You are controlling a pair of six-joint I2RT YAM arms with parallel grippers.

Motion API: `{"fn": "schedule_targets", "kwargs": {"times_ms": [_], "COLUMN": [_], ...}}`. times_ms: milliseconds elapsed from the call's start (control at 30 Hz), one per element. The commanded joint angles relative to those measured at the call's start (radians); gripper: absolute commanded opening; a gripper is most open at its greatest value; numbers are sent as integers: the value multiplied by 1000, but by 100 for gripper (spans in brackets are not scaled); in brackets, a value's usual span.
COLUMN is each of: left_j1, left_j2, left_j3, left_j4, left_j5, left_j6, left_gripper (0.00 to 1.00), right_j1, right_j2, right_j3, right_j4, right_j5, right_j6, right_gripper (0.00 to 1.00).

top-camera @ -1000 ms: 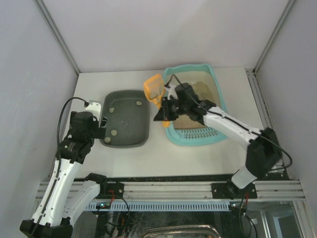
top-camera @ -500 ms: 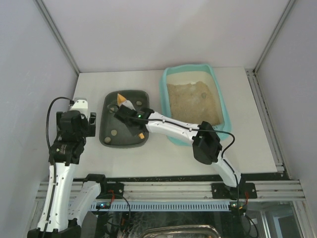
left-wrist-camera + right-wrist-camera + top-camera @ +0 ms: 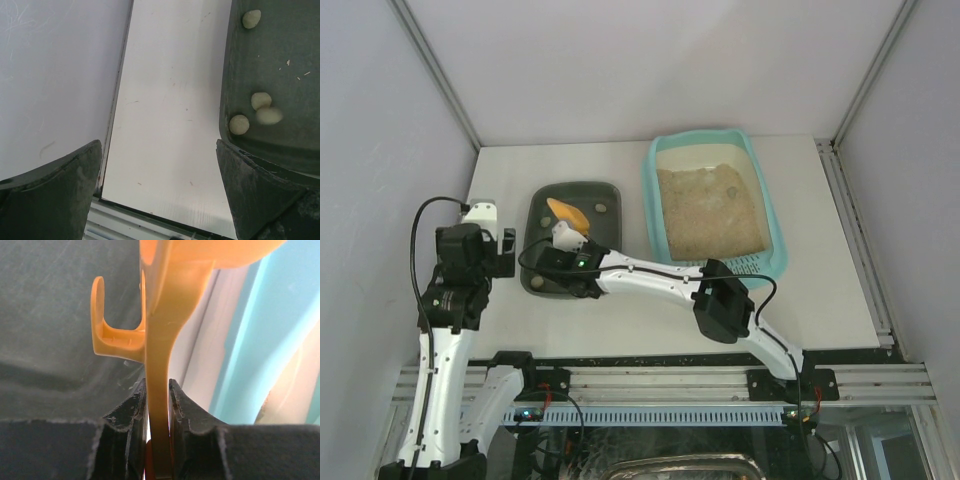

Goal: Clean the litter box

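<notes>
A white table (image 3: 820, 230) is seen, on which a dark grey-green tray (image 3: 602, 225) and a light-turquoise litter box (image 3: 651, 190) are set side by side, slightly apart.

The left gripper (image 3: 157, 147) is held wide open, its dark fingers (image 3: 55, 195) spread far apart, and its arm is folded back at the elbow. The right arm is stretched long and low toward the left. The right gripper (image 3: 157, 390) is clamped tight, with an orange handle (image 3: 159, 355) pinched between its pads.
</notes>
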Motion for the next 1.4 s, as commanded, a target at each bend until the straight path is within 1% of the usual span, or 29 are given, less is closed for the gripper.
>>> {"fn": "schedule_targets", "kwargs": {"times_ms": [0,67,133,233,333,400,467,533,567,633,700,733,800,833,867,933,1000,1133,1367], "left_j1": [9,8,9,9,11,10,10,11,10,10,10,11,10,10,10,10,10,9,9], "left_j2": [8,29,70,153,220,258,283,298,304,324,360,371,385,388,389,390,387,376,346], "left_j3": [73,104,146,204,222,237,248,251,251,262,285,296,319,331,345,369,377,365,328], "left_j4": [31,15,-18,-91,-143,-181,-206,-219,-226,-253,-303,-322,-355,-371,-390,-422,-437,-437,-414], "left_j5": [26,57,123,258,429,518,558,603,637,710,791,835,923,965,1016,1075,1102,1100,1101], "left_j6": [-24,-19,-8,-2,-12,-8,-1,8,15,32,56,66,79,87,100,122,132,139,139], "left_gripper": [100,100,100,100,100,100,99,99,100,99,100,100,100,100,100,100,100,100,100], "right_j1": [12,5,-16,-74,-144,-205,-279,-359,-393,-453,-508,-537,-593,-611,-620,-632,-646,-651,-658], "right_j2": [-23,-64,-151,-307,-439,-503,-558,-590,-597,-580,-526,-507,-465,-436,-395,-320,-250,-148,-81], "right_j3": [32,25,-21,-160,-257,-310,-332,-328,-318,-280,-222,-214,-211,-195,-169,-119,-89,-79,-83], "right_j4": [-1,-47,-70,-61,-141,-197,-254,-307,-336,-408,-509,-513,-505,-517,-537,-552,-557,-560,-560], "right_j5": [139,160,141,3,-53,-131,-223,-336,-363,-367,-374,-387,-476,-486,-466,-438,-441,-354,-194], "right_j6": [-30,27,80,112,187,204,224,207,190,182,176,167,149,155,165,170,166,181,232], "right_gripper": [0,0,0,0,0,0,0,0,0,0,0,0,0,0,0,0,0,0,0]}}
